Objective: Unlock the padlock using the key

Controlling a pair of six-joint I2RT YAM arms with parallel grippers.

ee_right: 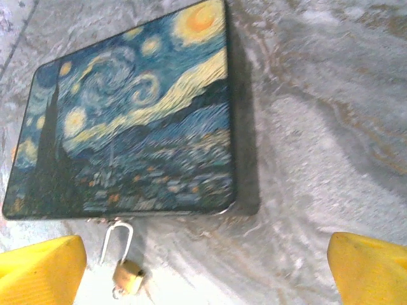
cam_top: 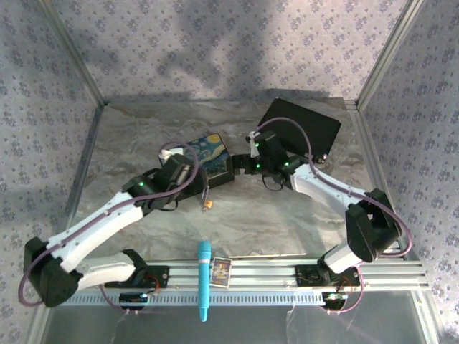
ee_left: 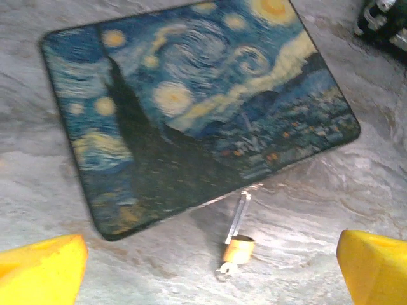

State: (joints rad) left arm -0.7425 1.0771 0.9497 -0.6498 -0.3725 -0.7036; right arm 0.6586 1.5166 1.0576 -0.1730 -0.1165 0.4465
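Both sets of jaws are released and empty. The left jaws stand wide apart, with a yellow fingertip (ee_left: 44, 267) at each lower corner of the left wrist view. The padlock (ee_left: 238, 248) lies on the desk (ee_left: 331, 190) between them and a little ahead, and no part of the arm touches it. The right jaws are spread just as wide, fingertips (ee_right: 41, 267) far apart. From there the padlock sits ahead and close to the left-hand fingertip, not centred in the gap.

The thin shackle (ee_right: 117, 241) reaches up to the near edge of the painted tin (ee_right: 127, 114). I cannot tell whether it is hooked onto the tin or only lies against it. A small silvery speck, probably the key (ee_left: 226, 270), shows at the bottom end of the brass body, the end nearest the left jaws. It looks seated in the keyhole, but it is too small to be sure.

As I judge it, the work is at most half done. If that speck is the key, it is already in the lock. One set of jaws then has to steady the body while the other pinches the key and turns it. In the right wrist view one leg of the shackle seems to stop short of the body, which could mean it has sprung open, but the pictures do not settle that.
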